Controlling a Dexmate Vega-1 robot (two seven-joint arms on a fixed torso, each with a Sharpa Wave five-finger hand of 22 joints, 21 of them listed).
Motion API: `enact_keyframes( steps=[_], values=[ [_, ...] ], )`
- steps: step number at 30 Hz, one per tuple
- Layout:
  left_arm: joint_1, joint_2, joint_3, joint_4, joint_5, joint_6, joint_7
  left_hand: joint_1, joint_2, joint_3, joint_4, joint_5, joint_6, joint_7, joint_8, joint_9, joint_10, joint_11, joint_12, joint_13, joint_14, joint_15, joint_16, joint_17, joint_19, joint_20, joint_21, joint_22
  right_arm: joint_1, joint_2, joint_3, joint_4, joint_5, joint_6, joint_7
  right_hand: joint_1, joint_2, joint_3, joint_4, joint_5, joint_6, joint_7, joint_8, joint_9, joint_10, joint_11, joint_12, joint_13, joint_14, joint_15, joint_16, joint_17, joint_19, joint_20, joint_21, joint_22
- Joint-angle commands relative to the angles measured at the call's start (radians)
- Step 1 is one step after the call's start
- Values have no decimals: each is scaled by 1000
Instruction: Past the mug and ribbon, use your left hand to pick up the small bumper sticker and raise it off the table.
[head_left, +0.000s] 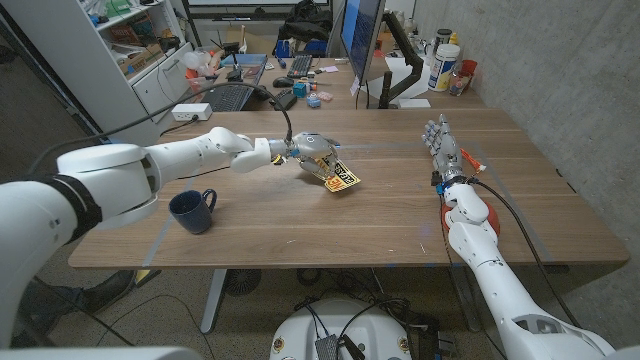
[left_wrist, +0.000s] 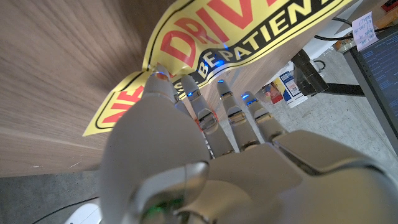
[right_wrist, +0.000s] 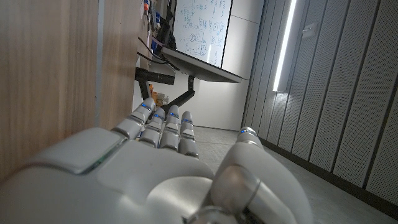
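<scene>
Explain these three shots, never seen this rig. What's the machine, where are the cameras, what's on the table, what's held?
It is a two-armed robot standing at a wooden table, each arm ending in a hand. The wide picture comes from a camera on its head, looking down. The other two come from cameras on the wrists, looking along the palm side of each hand, so they appear turned.

The left hand grips a yellow bumper sticker in its fingers; the left wrist view shows its red lettering up close. Whether the sticker's low edge is off the table is unclear. A dark blue mug stands on the table nearer the robot. The right hand holds nothing, its fingers straight.
</scene>
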Motion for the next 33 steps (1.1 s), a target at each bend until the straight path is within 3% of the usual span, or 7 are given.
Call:
enact_keyframes(
  steps=[1, 25, 33],
  values=[
    [36, 49, -78, -94, 18, 16, -38, 12, 4, -6, 0, -3, 11, 1, 7, 4, 11, -3, -1, 2, 8, -148, -4, 2, 8, -4, 3, 0, 2, 0, -5, -5, -2, 3, 2, -4, -4, -6, -1, 4, 4, -6, 5, 5, 10, -2, -1, 1, 10, -3, 4, 3, 1, 8, 5, 4],
    [118, 164, -241, -303, 24, 42, -140, 21, 11, -7, 1, -15, 13, 2, 12, 5, 13, -3, -7, 2, 4, -148, -11, 2, 5, -2, -2, 1, 6, -3, -14, -11, -1, 5, 2, -4, -3, -7, -2, 5, 4, -6, 5, 5, 11, 0, -1, 1, 11, -2, 4, 3, 0, 7, 5, 4],
    [135, 173, -283, -326, 25, 17, -151, 23, 12, -8, 2, -18, 14, 2, 13, 6, 13, -3, -7, 2, 3, -148, -12, 2, 5, -3, -2, 1, 5, -1, -17, -13, -2, 9, 1, -5, -2, -7, -2, 5, 4, -6, 5, 5, 11, -1, -1, 1, 11, -3, 4, 3, 0, 8, 5, 4]
  ],
)
